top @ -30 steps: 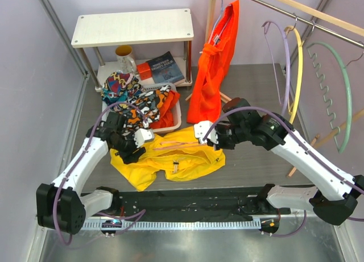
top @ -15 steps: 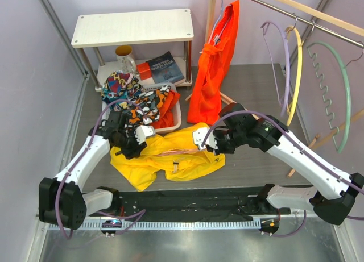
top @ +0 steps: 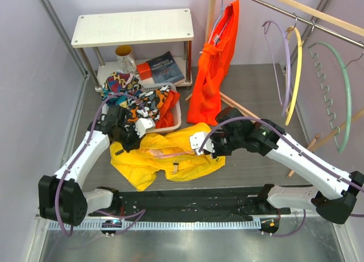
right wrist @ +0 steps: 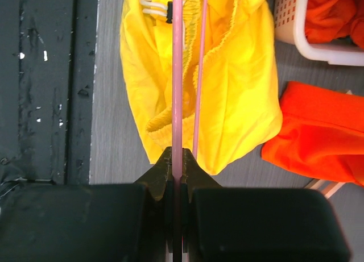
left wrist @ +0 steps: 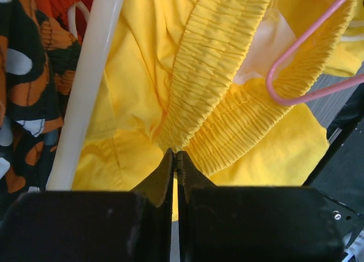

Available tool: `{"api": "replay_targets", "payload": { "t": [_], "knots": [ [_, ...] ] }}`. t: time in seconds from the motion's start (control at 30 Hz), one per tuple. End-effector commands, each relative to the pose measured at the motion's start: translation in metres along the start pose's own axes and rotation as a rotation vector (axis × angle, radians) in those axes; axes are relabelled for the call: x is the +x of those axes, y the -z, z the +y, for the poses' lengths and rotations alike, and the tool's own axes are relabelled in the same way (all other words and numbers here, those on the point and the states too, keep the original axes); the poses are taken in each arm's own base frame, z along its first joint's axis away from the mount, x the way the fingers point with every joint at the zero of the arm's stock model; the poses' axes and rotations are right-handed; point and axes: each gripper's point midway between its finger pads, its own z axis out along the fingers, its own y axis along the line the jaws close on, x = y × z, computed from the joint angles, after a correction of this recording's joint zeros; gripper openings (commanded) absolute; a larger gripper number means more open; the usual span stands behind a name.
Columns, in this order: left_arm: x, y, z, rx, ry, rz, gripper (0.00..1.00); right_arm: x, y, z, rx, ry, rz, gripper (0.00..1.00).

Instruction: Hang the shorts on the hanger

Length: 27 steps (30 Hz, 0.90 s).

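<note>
The yellow shorts [top: 187, 162] lie crumpled on the grey table between the two arms. My left gripper [top: 138, 138] is at their left end. In the left wrist view it [left wrist: 175, 154] is shut on the ribbed waistband of the shorts [left wrist: 136, 74]. The pale pink hanger [left wrist: 296, 52] pokes into the waist opening. My right gripper [top: 199, 145] is at the right end of the shorts. In the right wrist view it [right wrist: 177, 151] is shut on the hanger [right wrist: 177, 74], which runs straight ahead into the shorts [right wrist: 239, 91].
A white basket [top: 177, 121] holding multicoloured cloth [top: 136, 103] sits just behind the shorts. An orange garment [top: 213, 63] hangs at the back centre. Lilac [top: 282, 63], yellow [top: 298, 74] and green [top: 341, 91] hangers hang from the rail at the right. A white shelf [top: 133, 26] stands at the back left.
My left gripper has gone from open to shut on the waistband and drawn back towards the basket. My right gripper has moved a little down with the hanger.
</note>
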Motion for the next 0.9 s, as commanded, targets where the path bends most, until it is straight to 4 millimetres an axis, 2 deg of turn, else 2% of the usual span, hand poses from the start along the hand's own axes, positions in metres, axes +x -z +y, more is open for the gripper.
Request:
{"api": "replay_targets", "payload": {
  "t": [0.0, 0.3, 0.47, 0.77, 0.83, 0.87],
  "knots": [
    [-0.023, 0.016, -0.003, 0.015, 0.006, -0.06, 0.0, -0.016, -0.005, -0.024, 0.106, 0.009, -0.044, 0.01],
    [-0.033, 0.033, -0.014, 0.058, 0.042, -0.055, 0.0, -0.029, -0.038, -0.05, 0.198, -0.015, -0.097, 0.01],
    [-0.043, 0.045, -0.014, 0.055, 0.044, -0.07, 0.0, -0.042, -0.047, -0.055, 0.214, 0.007, -0.181, 0.01],
    [-0.055, 0.058, -0.026, 0.091, 0.052, -0.097, 0.0, -0.066, -0.079, -0.06, 0.194, 0.008, -0.343, 0.01],
    [-0.056, 0.059, -0.03, 0.107, 0.065, -0.112, 0.04, -0.07, -0.083, -0.061, 0.203, 0.002, -0.376, 0.01],
    [-0.056, 0.06, -0.031, 0.113, 0.07, -0.128, 0.18, -0.07, -0.084, -0.061, 0.203, -0.003, -0.383, 0.01]
  ]
}}
